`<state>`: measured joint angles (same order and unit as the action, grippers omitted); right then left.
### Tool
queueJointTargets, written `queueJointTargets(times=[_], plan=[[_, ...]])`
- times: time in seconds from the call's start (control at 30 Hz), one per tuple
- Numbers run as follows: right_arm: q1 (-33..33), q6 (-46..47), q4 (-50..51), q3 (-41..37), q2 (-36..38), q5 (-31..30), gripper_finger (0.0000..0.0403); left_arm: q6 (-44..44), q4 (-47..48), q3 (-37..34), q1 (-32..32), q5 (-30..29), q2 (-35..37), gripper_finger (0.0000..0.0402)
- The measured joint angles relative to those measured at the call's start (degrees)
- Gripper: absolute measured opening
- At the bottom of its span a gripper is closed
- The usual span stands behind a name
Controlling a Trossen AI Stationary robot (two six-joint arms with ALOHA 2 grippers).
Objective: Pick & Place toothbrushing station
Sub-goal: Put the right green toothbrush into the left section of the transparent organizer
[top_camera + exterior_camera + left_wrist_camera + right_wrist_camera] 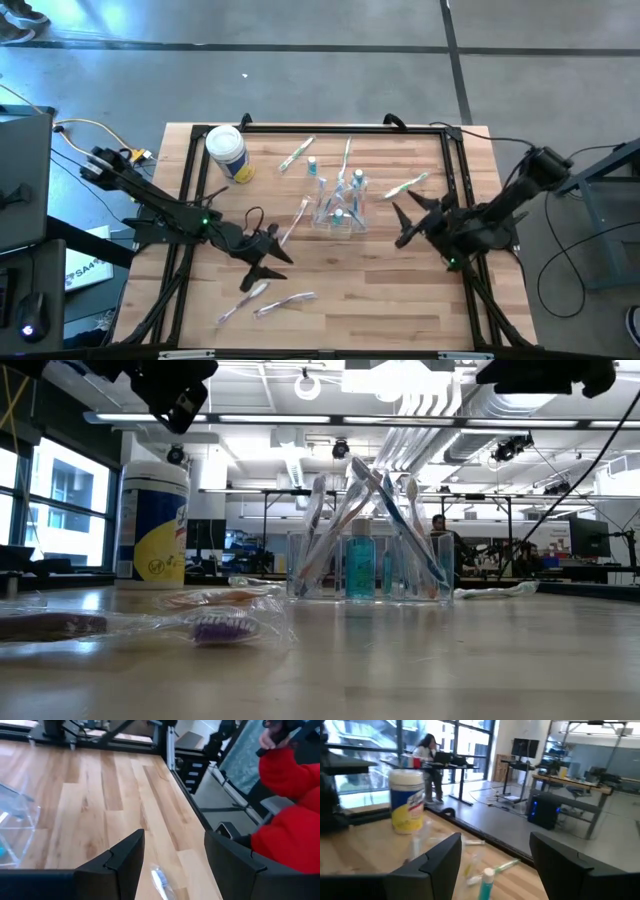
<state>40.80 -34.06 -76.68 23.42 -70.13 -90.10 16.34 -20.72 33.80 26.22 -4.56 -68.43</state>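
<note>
My left gripper (268,262) hangs over the near left part of the table (400,290), fingers wide apart, holding nothing. My right gripper (408,220) is on the right side, just beside the toothbrushing station (338,210); it is spread open too, and nothing is in it.

The table is pale wood in long strips, smooth, with a black frame around it. The floor around it is grey.

The toothbrushing station sits near the middle of the table. It is a clear plastic box, hard to see from above. From table height it (368,565) shows better: toothbrushes lean in it and a small blue bottle stands inside.

A white round tub (227,152) with a yellow label stands at the far left. Wrapped toothbrushes (268,297) lie on the near side, shiny in clear bags.

The low view shows a big room with ceiling lights and pipes. My left wrist view alone shows a person in a red sleeve (290,827) next to the table.
</note>
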Motion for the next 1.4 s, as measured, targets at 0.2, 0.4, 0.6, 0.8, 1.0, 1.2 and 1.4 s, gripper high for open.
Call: queueJointTargets(times=[0.2,0.4,0.6,0.8,1.0,1.2,1.4], plan=[[-5.74,-5.28,0.35,0.0,10.88,2.51,0.0228,-1.15,1.22,0.02,0.0,-0.5,2.02,0.0207],[-15.61,-8.39,7.73,0.0,19.14,11.85,0.0228,-2.69,4.4,0.02,-0.02,-1.97,4.16,0.0207],[-25.47,-8.06,13.95,0.0,20.75,35.57,0.0228,-5.78,4.71,0.02,0.0,-4.78,6.58,0.0207],[-34.91,-2.47,26.13,0.01,20.79,43.92,0.0228,-7.86,6.38,0.02,-0.02,-7.17,10.53,0.0207],[-42.45,4.66,48.66,1.36,21.12,47.78,0.0228,-9.08,10.46,0.02,-0.02,-7.19,13.8,0.0207],[-48.14,14.09,79.33,11.29,21.33,51.4,0.0228,-10.34,15.05,0.02,-0.02,-7.17,15.51,0.0207],[-52.42,24.42,108.27,24.08,20.34,60.93,0.0228,-10.34,17.97,0.02,-0.02,-7.17,15.79,0.0207]])
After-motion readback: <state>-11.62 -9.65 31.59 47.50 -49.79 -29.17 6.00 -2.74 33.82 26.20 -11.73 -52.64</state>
